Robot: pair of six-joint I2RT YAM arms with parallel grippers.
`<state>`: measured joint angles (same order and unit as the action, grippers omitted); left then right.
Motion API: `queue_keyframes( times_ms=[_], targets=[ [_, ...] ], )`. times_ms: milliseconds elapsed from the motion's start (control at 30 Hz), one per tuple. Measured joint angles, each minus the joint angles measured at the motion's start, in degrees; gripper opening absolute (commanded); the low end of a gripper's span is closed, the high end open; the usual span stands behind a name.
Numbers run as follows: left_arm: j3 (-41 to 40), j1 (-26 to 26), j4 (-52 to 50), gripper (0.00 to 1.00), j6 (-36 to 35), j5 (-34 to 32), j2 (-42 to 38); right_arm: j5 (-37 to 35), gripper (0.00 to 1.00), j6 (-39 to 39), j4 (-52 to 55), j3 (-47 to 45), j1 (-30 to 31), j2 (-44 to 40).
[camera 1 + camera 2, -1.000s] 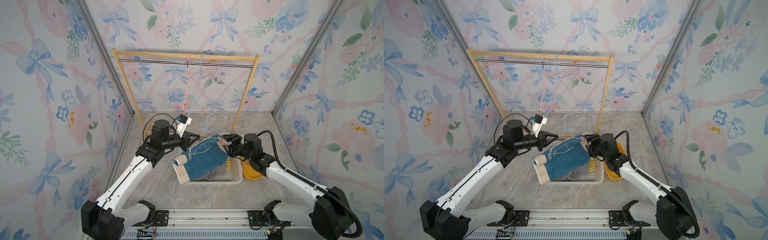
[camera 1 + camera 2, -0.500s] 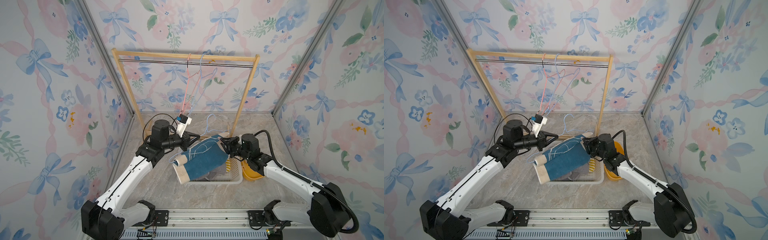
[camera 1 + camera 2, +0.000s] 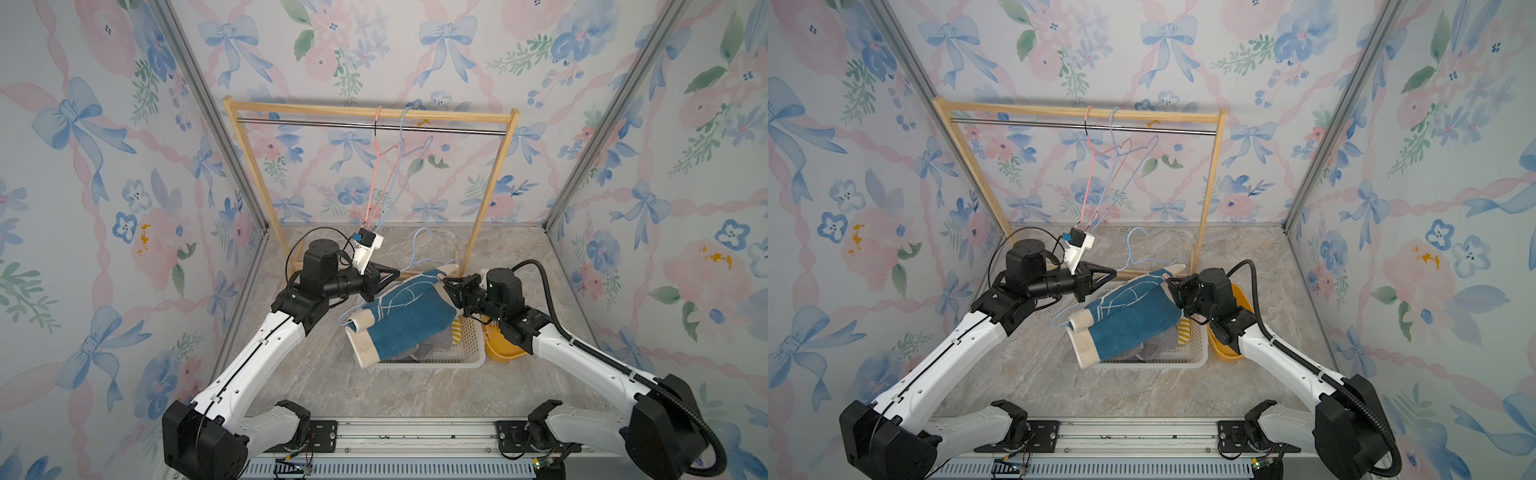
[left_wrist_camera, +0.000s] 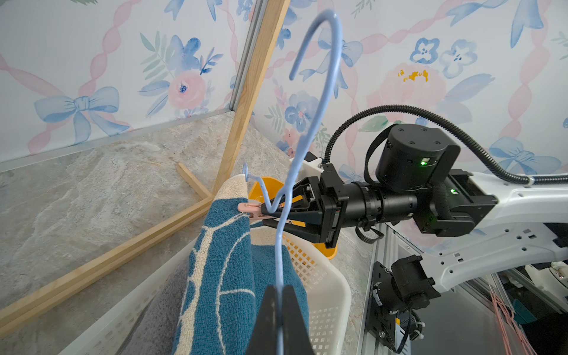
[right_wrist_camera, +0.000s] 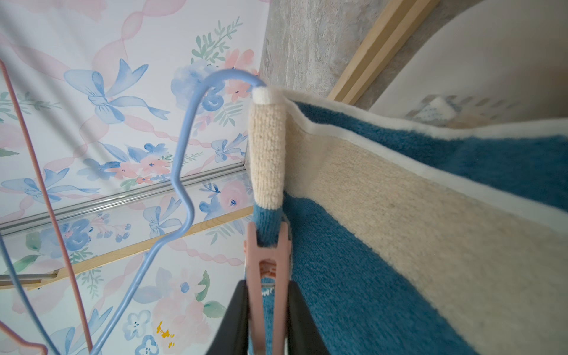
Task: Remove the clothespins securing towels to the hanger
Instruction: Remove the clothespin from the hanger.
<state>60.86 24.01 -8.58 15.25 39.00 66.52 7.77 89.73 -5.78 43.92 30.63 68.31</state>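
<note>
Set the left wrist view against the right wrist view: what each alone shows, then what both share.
Left wrist only: the left gripper shut on the blue hanger, the hanger's hook, the right arm and its black cable. Right wrist only: the pink and blue hangers hanging on the rack. Both: the right gripper shut on the clothespin pinning the towel to the hanger, and the wooden rack.

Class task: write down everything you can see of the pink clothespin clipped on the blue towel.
The pink clothespin is a pale-pink plastic spring peg: two flat legs with a cut-out window near the hinge. Its mouth sits around a folded edge of the dark blue towel, just below the cream border, where the towel drapes over the light-blue hanger. The right gripper has its black jaws pressed on the peg's handle ends from both sides. It is not yet off the towel.
</note>
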Motion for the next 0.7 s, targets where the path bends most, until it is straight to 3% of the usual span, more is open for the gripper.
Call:
queue_keyframes(
  times_ms=[367,700],
  targets=[
    [0.0,0.0,0.0,0.0,0.0,-0.3,0.0,4.5,0.06,-6.8,13.2,0.0,-5.7,-10.2],
    [0.0,0.0,0.0,0.0,0.0,-0.2,0.0,5.7,0.06,-23.5,34.9,5.1,-20.2,-16.0]
  ],
)
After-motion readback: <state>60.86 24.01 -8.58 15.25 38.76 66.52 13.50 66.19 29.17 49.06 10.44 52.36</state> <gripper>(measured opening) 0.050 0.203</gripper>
